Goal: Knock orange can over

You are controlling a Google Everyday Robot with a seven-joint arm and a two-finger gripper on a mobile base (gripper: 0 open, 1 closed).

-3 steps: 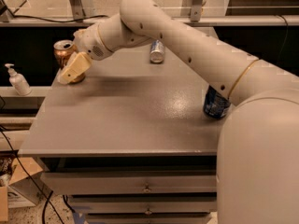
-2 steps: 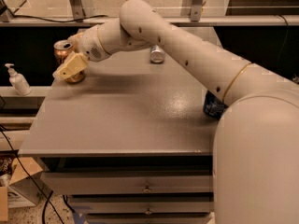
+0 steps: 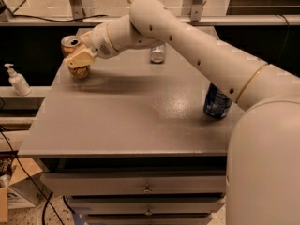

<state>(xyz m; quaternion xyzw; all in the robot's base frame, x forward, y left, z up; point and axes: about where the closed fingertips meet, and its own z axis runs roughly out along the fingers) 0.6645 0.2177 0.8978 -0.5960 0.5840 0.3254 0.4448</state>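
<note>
The orange can [image 3: 71, 45] stands near the far left corner of the grey table [image 3: 126, 107], coppery orange with a silver top. It leans a little to the left. My gripper [image 3: 78, 59] reaches in from the right and lies across the front of the can, touching it and hiding its middle. Only the can's top and its base [image 3: 81, 72] show around the gripper.
A slim silver-and-blue can [image 3: 158, 53] stands at the table's far edge, partly behind my arm. A dark blue can [image 3: 216, 103] stands at the right edge beside my arm. A white pump bottle [image 3: 18, 80] sits on a shelf to the left. Drawers are below the tabletop.
My gripper has barely moved and is still against the front of the can. The can now leans slightly.
</note>
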